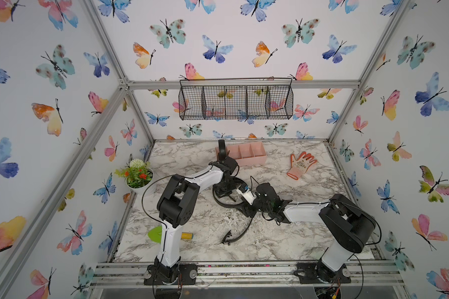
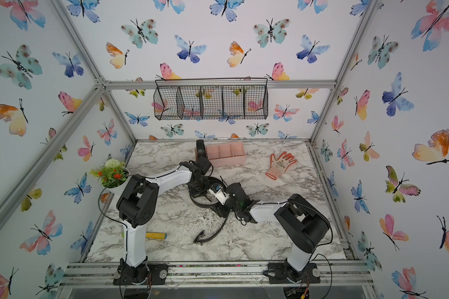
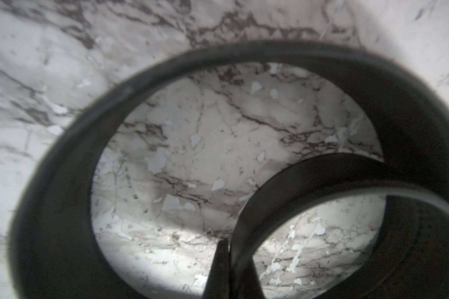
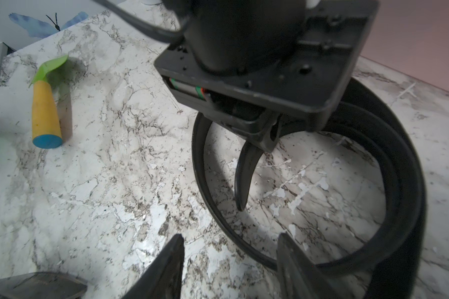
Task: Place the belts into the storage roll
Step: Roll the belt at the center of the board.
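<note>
The storage roll (image 1: pixel 253 156) sits at the back of the table (image 1: pixel 270 233), one belt (image 1: pixel 221 148) in its left end compartment (standing coiled); a glove (image 1: pixel 301 164) lies right, the other belt (image 4: pixel 410 186) in front, mid-table.

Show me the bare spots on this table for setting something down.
Crowded: the centre, where left gripper and right gripper meet the coiled belt. Bare marble: between flower pot and pink tray; between glove and right arm; front, between belt buckle and right arm's base.
</note>
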Robot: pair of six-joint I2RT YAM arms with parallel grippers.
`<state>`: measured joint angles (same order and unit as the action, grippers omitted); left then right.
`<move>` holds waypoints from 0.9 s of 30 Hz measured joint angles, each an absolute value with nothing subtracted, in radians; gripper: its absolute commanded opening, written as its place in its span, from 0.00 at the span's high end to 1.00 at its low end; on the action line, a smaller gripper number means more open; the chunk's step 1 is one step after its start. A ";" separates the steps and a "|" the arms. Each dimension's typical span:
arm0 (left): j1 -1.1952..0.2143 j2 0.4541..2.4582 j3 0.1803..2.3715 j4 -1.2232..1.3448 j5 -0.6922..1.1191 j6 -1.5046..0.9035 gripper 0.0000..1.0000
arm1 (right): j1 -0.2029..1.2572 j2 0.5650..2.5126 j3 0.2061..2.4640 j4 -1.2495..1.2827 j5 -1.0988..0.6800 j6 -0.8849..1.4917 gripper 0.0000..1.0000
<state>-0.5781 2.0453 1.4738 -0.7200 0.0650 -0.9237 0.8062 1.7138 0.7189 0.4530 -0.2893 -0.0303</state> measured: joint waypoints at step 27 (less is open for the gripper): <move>-0.578 2.054 1.475 -0.723 0.069 -0.925 1.00 | 0.806 1.881 0.835 0.543 -0.316 0.025 0.94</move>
<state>-0.5781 2.0541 1.4750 -0.7227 0.0689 -0.9253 0.8062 1.8812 0.8349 0.5426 -0.3161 0.0246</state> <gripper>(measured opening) 0.048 0.094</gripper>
